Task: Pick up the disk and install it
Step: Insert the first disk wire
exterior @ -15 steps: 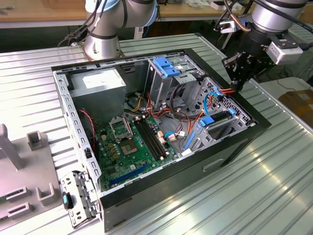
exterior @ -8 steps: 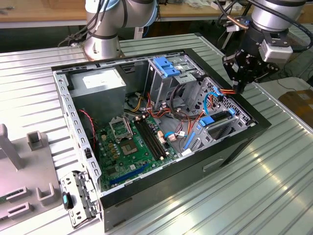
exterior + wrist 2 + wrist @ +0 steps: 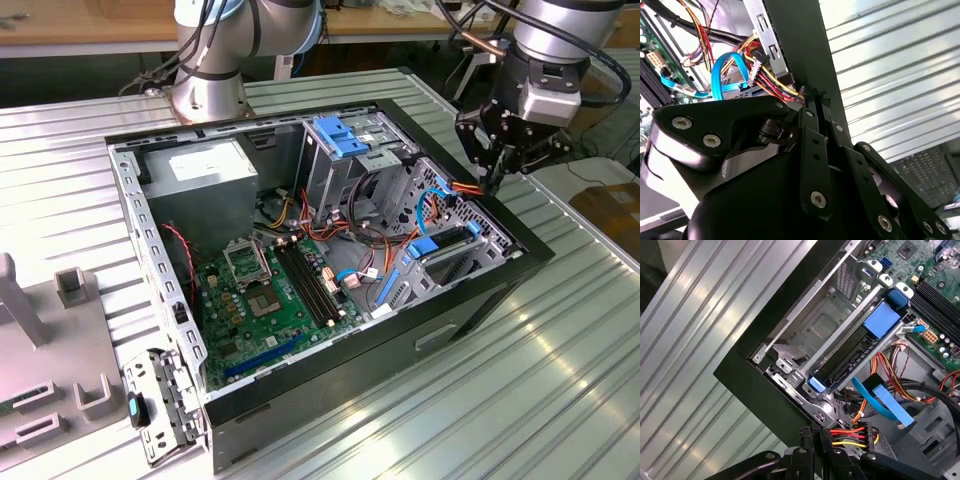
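Claw (image 3: 492,185) first: I see the fingers drawn nearly tip to tip, closed on the wires of a power cable pinched between them. In the exterior view it hangs point-down over the rim of the open computer case (image 3: 480,290), on the exterior view's right. In the second wrist view the closed claw (image 3: 812,100) lines up right along the case's black wall, with the ribbed metal table (image 3: 890,75) on the far side of that wall.

Just beside the tips in the first wrist view, where the claw (image 3: 815,437) comes in, sits a black power connector (image 3: 860,435) with red, yellow and black wires. It's close to the fingers, which hold it by its wires. A flat blue data cable (image 3: 885,402) loops just past that.

Now the disk (image 3: 860,347): it's lying in a slot of the grey drive cage inside the case, its bright blue carrier rail running along it, apart from the claw with the cables in between. In the exterior view the disk (image 3: 450,240) sits near the fingertips, lower down and inside the case wall.

Farther out I see the blue bracket (image 3: 340,135) atop the taller cage, the green motherboard (image 3: 280,290) on the case floor, and the power supply (image 3: 205,165) in the far corner.
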Tool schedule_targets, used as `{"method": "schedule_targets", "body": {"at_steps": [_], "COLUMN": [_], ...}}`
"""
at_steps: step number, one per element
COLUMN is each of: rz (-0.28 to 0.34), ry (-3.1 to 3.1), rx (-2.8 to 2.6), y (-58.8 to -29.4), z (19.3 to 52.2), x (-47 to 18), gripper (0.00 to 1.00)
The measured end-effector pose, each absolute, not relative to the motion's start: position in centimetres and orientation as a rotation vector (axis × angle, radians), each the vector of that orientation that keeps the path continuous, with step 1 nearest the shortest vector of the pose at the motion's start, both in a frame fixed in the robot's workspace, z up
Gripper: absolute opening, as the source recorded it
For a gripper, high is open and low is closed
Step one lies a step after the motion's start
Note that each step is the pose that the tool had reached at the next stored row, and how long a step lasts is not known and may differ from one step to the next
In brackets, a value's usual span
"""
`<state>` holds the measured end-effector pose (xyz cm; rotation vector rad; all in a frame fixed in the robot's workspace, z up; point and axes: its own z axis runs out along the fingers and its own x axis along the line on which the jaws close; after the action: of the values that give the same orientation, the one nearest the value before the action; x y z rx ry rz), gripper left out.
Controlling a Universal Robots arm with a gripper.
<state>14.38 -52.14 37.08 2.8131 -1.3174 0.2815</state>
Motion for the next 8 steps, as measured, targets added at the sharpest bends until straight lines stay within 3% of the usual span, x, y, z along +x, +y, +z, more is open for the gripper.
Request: {"method": "schedule_targets", "body": {"at_steps": [8], "rz": [0.275], "ry": [-1.593], "rx": [2.646], "y": [-52.14], "z": [37.04], "x": [14.38], "gripper": [0.17]}}
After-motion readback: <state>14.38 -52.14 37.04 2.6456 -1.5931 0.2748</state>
